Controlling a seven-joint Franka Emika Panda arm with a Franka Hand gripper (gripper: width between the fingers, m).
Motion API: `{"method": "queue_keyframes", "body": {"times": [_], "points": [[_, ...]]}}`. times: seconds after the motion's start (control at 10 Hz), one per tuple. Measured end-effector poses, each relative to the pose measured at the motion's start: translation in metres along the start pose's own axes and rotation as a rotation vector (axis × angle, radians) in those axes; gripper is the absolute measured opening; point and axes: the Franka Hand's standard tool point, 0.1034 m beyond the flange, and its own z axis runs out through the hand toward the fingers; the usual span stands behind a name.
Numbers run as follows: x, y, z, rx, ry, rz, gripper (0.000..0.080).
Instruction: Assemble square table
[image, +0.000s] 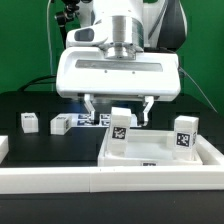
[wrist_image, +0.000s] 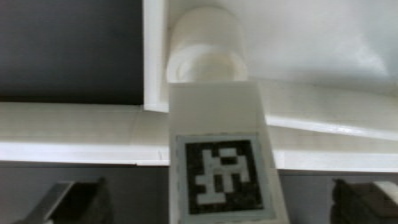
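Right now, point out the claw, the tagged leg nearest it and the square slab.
claw (image: 119, 109), exterior view, midway between fingertips
leg (wrist_image: 219, 165), wrist view, tagged face
square slab (image: 160, 152), exterior view, bare inner surface

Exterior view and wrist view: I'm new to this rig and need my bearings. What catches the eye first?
The arm's open jaws hang at the exterior view's centre over a tagged table leg at the square tabletop's near-left corner. In the wrist view that leg's black-and-white tag dominates, the jaws well apart on either side. Two loose legs sit on the exterior view's left.
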Motion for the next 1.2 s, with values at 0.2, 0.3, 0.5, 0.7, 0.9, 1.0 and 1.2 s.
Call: {"method": "queue_keyframes", "body": {"times": [0.2, 0.3, 0.5, 0.7, 0.9, 1.0, 1.2], "points": [[0.0, 0.0, 0.0, 0.0, -0.001, 0.0, 0.0646], [-0.001, 0.0, 0.0, 0.0, -0.001, 0.0, 0.0646], [0.006, 0.0, -0.003, 0.007, -0.013, -0.001, 0.0648], [0.011, 0.004, -0.007, 0.009, -0.022, 0.006, 0.0648], [0.017, 0.005, -0.009, 0.018, -0.044, 0.01, 0.0648], [0.013, 0.003, -0.006, 0.03, -0.088, 0.014, 0.0648], [0.016, -0.004, -0.003, 0.084, -0.245, 0.019, 0.0648]]}}
